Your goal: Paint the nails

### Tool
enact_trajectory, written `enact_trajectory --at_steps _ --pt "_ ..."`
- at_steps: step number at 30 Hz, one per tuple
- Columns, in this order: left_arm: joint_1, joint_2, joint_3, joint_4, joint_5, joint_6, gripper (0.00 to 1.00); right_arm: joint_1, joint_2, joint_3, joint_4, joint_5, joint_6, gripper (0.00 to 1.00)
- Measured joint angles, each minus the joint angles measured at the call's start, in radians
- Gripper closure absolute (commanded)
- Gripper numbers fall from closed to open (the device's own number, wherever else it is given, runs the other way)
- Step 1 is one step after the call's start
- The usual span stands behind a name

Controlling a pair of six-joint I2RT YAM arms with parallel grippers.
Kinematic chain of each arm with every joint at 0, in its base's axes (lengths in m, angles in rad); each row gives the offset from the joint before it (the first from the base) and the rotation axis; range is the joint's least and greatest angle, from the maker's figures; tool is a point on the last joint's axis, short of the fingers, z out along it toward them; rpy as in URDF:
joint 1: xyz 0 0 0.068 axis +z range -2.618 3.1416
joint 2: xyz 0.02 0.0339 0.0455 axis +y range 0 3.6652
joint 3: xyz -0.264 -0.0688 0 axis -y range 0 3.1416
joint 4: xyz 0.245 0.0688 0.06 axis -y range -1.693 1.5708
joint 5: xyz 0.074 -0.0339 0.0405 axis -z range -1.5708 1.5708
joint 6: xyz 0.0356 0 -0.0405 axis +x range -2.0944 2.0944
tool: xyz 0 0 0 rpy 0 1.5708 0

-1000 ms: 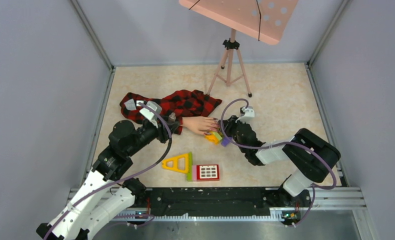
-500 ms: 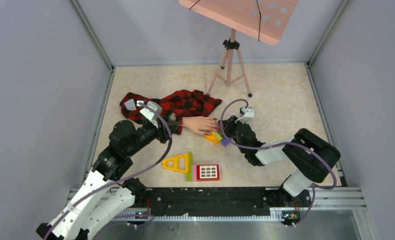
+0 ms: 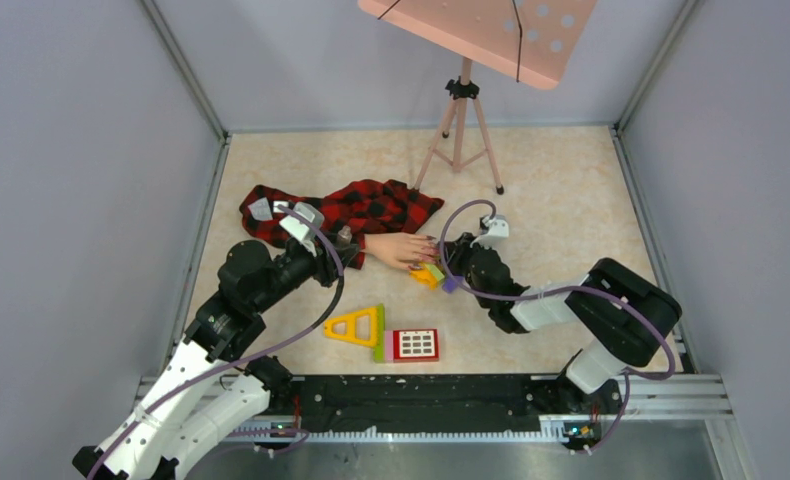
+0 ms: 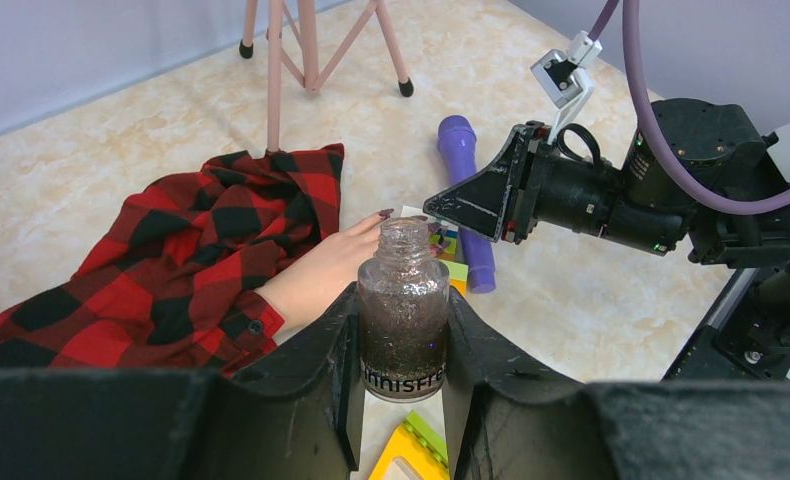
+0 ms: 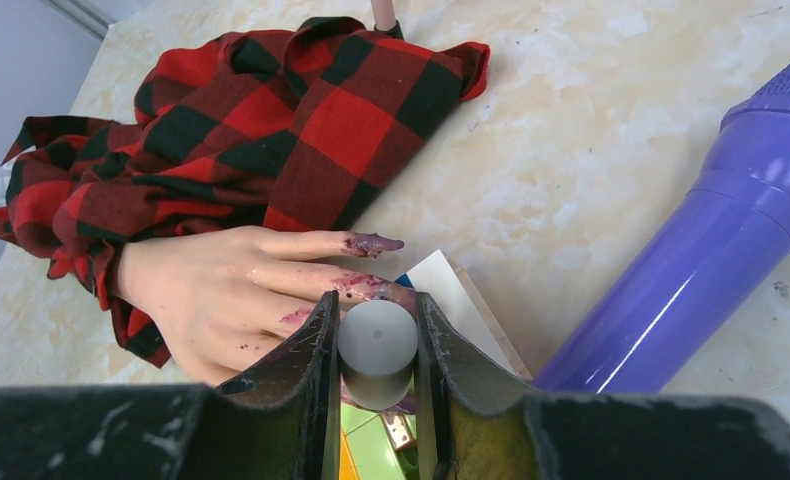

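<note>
The mannequin hand (image 3: 399, 249) lies palm down in its red-and-black plaid sleeve (image 3: 356, 208). In the right wrist view the hand (image 5: 221, 290) has purple-smeared nails (image 5: 373, 243); the fingertip by my jaws is also stained. My right gripper (image 5: 376, 310) is shut on a grey polish cap (image 5: 377, 345), right at the fingertips; what hangs below the cap is hidden. The cap doesn't show in the top view (image 3: 443, 259). My left gripper (image 4: 401, 300) is shut on an open glitter polish bottle (image 4: 403, 320), held upright near the wrist (image 3: 346, 247).
A purple cylinder (image 5: 711, 250) lies right of the hand. Yellow and green toy blocks (image 3: 428, 272) and a white card (image 5: 451, 290) lie under the fingertips. A yellow triangle block (image 3: 356, 325) and a red window block (image 3: 414, 345) lie nearer. A pink tripod stand (image 3: 461, 110) is behind.
</note>
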Motion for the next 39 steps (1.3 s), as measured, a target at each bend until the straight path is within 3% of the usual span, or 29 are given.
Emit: enact_trajectory --at_steps 39 --pt "0.0 0.0 0.0 0.0 0.0 0.0 1.0 0.019 -0.004 -0.004 -0.029 0.065 0.01 1.0"
